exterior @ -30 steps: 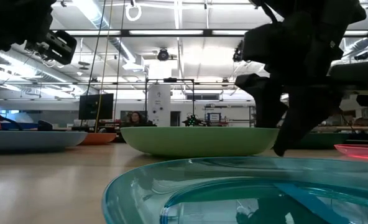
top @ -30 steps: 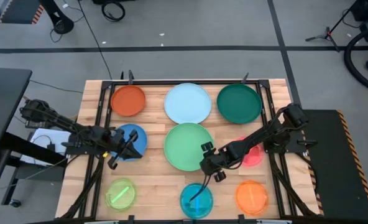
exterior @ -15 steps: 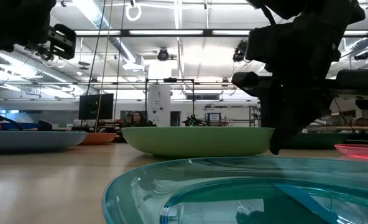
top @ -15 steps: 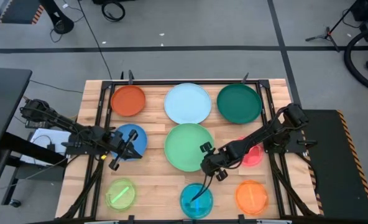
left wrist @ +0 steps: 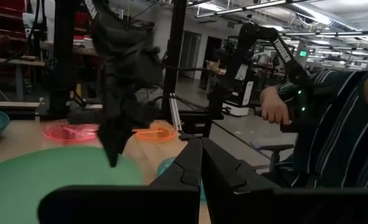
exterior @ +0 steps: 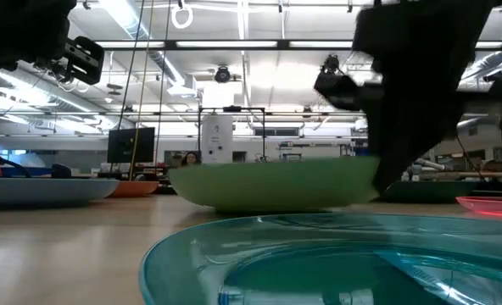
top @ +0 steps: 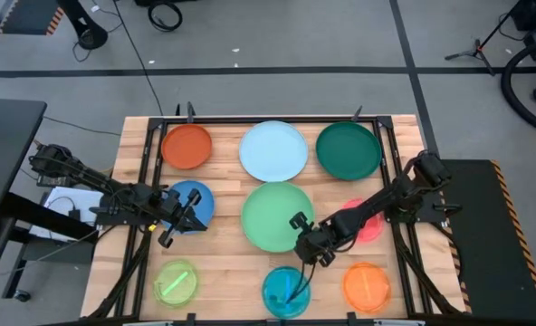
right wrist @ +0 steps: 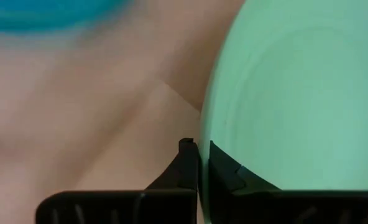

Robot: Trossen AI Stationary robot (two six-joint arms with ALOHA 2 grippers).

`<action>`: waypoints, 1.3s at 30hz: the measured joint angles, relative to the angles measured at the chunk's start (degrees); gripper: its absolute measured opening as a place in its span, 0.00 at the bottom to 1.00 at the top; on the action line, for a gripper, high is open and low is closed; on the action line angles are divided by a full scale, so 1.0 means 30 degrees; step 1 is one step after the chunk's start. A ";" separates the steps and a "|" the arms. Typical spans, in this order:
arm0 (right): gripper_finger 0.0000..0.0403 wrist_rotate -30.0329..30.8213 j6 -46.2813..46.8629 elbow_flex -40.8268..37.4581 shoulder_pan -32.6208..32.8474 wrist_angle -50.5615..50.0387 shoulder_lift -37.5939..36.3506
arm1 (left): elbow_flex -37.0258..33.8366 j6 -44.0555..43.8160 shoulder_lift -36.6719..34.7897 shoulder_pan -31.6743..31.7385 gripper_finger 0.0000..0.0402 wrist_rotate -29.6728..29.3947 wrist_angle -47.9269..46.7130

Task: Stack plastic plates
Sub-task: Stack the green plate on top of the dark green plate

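The light green plate (top: 275,215) lies mid-table, and my right gripper (top: 301,245) is shut on its near right rim. My left gripper (top: 172,232) hangs shut above the table, over the near edge of the blue plate (top: 192,203), and touches nothing. The orange-red plate (top: 187,146), light blue plate (top: 273,150) and dark green plate (top: 349,150) sit along the far side. The lime plate (top: 176,282), cyan plate (top: 286,290) and orange plate (top: 367,286) sit along the near edge. My right arm partly hides the pink-red plate (top: 368,225). My right gripper pinches the light green plate's rim (right wrist: 204,134) between its two fingers, at the plate's near right side. The fingers come slanting down from the table's right. The gripped side of the rim (exterior: 361,174) looks raised a little, while the plate's underside (exterior: 268,208) stays on the table.
A black frame (top: 268,119) runs around the wooden tabletop. Bare wood shows between the plates, most of it left of the cyan plate. In the left wrist view a person in a striped top (left wrist: 339,124) sits beyond the table.
My right gripper has moved a little toward the table's near edge and shut on the light green plate's rim. The plate has shifted slightly to the right, and its gripped side now stands higher in the low view.
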 joint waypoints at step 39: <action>0.03 0.5782 1.4924 -0.2759 -0.8691 -1.0602 -0.5618 | 0.0264 -0.0450 -0.0015 0.0007 0.05 -0.1743 0.1716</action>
